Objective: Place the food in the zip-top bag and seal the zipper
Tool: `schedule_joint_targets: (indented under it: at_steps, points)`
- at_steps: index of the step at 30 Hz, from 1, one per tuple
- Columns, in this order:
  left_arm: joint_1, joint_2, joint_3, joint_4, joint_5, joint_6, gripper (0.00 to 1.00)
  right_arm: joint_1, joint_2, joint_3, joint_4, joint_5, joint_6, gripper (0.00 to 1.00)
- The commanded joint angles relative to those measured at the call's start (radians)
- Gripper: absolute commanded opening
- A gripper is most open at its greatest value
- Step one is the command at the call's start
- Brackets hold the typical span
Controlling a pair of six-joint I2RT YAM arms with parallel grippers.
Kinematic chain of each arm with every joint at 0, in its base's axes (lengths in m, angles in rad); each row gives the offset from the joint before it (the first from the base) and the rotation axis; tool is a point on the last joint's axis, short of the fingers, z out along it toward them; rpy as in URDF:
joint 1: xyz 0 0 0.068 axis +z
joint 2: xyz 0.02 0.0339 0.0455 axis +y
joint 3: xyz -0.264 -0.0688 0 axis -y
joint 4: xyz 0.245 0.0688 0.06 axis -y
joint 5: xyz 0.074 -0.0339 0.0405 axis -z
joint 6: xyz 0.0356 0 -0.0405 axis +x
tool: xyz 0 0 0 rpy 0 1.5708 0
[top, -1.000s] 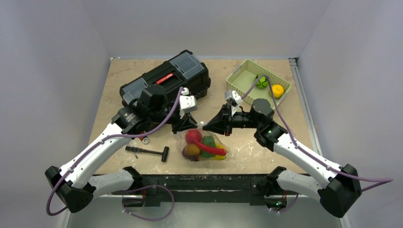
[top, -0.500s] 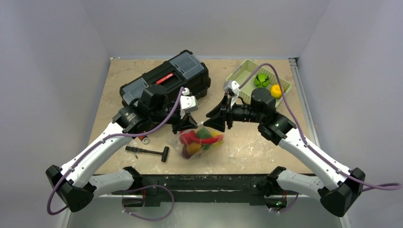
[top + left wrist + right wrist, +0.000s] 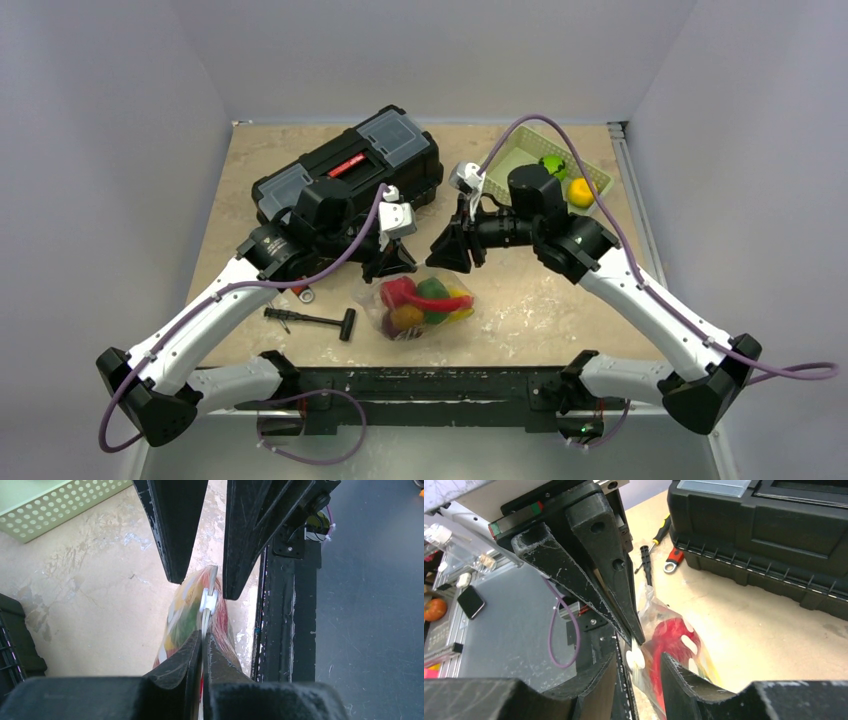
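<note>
The zip-top bag [image 3: 420, 308] is clear with white dots and holds red, green, yellow and orange food [image 3: 415, 300]. It hangs near the table's front edge. My left gripper [image 3: 392, 265] is shut on the zipper [image 3: 205, 622] at the bag's mouth. In the left wrist view [image 3: 203, 637] its jaws pinch the strip. My right gripper [image 3: 445, 255] is open. Its fingers [image 3: 172, 535] stand either side of the bag's top, by a white slider [image 3: 208, 602]. In the right wrist view [image 3: 639, 655] the bag [image 3: 674, 640] lies between the open jaws.
A black toolbox [image 3: 350, 170] stands at the back left. A pale green basket [image 3: 500, 165] at the back right holds a green piece [image 3: 552, 165] and a yellow piece [image 3: 580, 190]. A black-handled tool [image 3: 312, 320] and a wrench [image 3: 305, 293] lie left of the bag.
My right gripper has turned and shifted slightly back and up. The bag has tilted and swung slightly left. My left gripper has stayed put.
</note>
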Motion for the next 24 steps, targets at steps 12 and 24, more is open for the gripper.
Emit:
schedule_joint_targets:
  at_steps: [12, 24]
  points:
    - [0.012, -0.011, 0.029, 0.028, 0.057, -0.01, 0.0, 0.066, 0.058, 0.114, -0.081, 0.022, -0.091, 0.31]
    - [0.014, -0.01, 0.029, 0.022, 0.106, -0.008, 0.0, 0.076, 0.066, 0.117, -0.09, 0.015, -0.159, 0.13]
